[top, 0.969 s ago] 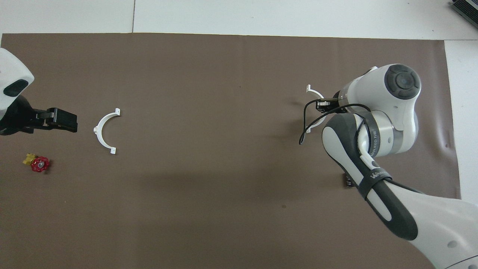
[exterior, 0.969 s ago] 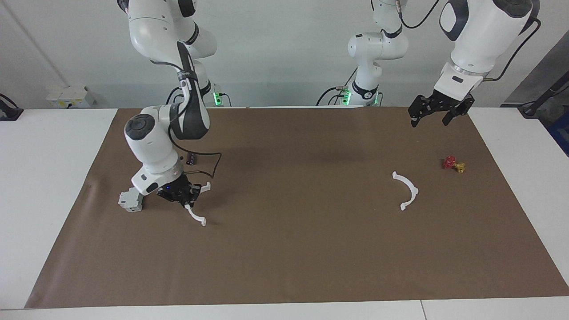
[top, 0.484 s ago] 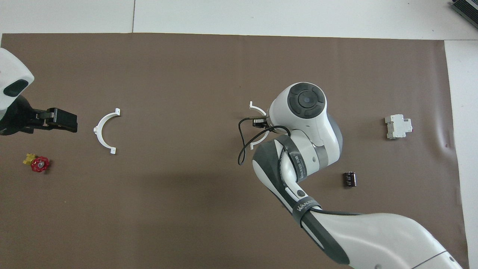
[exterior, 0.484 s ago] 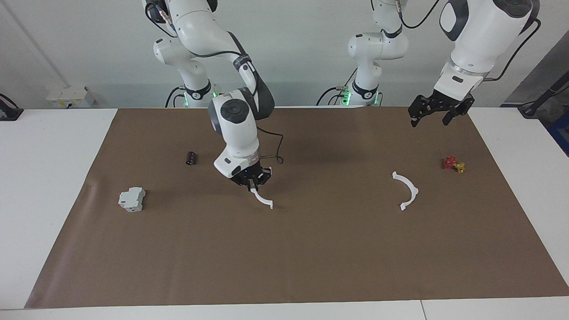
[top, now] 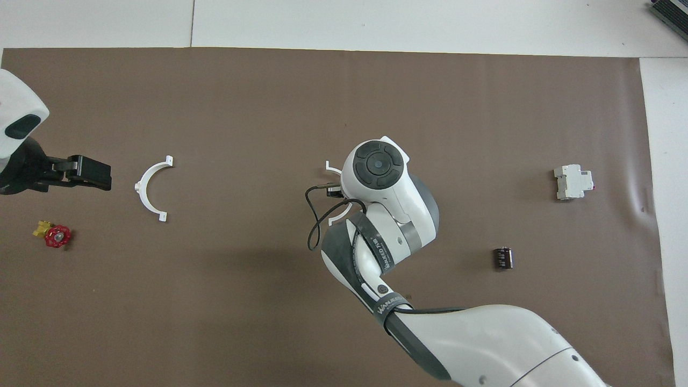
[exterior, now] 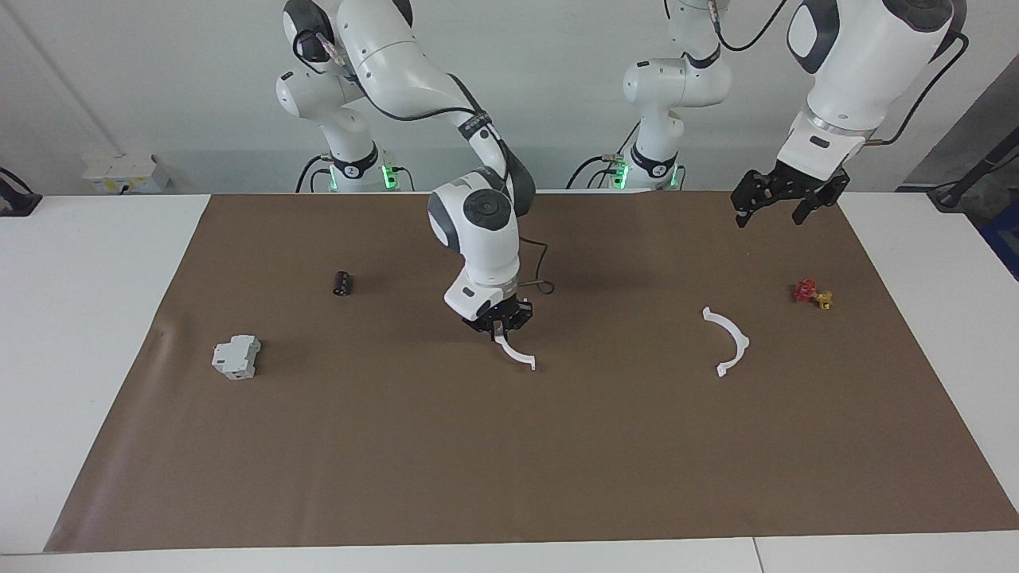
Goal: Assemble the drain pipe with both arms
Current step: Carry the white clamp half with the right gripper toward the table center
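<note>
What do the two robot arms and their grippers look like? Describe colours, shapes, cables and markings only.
Both arms are glossy white, built of rounded segments with dark grey joint caps and bands. Black cables run along them. The right arm carries white lettering on a dark band. The left gripper and right gripper are black and two-fingered.

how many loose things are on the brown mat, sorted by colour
white: 3 - held half-ring, lying half-ring, grey-white boxy block
black: 1 - small cylinder
red and yellow: 1 - small valve-like part
total: 5
</note>
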Robot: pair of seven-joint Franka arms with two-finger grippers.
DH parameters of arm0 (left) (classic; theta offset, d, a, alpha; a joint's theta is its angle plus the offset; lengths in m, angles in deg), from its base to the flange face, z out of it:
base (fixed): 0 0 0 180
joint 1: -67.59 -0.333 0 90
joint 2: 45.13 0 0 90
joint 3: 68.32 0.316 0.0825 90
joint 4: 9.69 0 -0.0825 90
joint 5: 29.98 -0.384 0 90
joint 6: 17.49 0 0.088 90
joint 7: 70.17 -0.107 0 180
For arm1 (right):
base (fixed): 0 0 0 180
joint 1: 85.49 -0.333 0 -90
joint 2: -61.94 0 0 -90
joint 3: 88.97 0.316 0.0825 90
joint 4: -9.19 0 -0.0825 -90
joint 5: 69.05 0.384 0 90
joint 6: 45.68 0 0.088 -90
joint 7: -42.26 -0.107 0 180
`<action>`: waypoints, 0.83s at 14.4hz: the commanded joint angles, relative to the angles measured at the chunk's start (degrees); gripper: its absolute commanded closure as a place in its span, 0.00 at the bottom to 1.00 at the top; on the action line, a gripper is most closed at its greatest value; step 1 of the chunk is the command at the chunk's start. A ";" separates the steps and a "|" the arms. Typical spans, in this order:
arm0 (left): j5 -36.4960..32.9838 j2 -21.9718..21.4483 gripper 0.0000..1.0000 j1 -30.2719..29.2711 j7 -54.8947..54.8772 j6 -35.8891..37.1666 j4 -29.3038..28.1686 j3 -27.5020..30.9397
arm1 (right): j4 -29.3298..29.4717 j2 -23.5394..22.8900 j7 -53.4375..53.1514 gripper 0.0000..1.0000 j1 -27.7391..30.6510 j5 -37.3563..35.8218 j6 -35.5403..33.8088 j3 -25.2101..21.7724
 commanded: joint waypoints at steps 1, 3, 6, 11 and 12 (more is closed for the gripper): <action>0.81 -0.94 0.00 0.67 0.23 0.65 -0.60 0.68 | 0.58 -1.70 -2.03 1.00 -1.00 -0.80 2.68 -0.15; 0.81 -0.94 0.00 0.67 0.23 0.56 -0.60 0.68 | 0.50 -1.96 -2.03 1.00 -1.28 -1.15 3.13 -0.15; 0.81 -0.94 0.00 0.67 0.23 0.56 -0.60 0.68 | 0.58 -1.70 -2.03 1.00 -1.45 -1.85 1.12 -0.32; 0.81 -1.38 0.00 0.67 0.15 0.38 -1.40 0.68 | 0.94 -1.61 -1.77 1.00 -0.66 -4.76 -1.01 -0.23; 0.81 -1.38 0.00 0.67 0.15 0.38 -1.40 0.68 | 0.85 -1.61 -1.77 1.00 -0.75 -4.76 -0.92 -0.23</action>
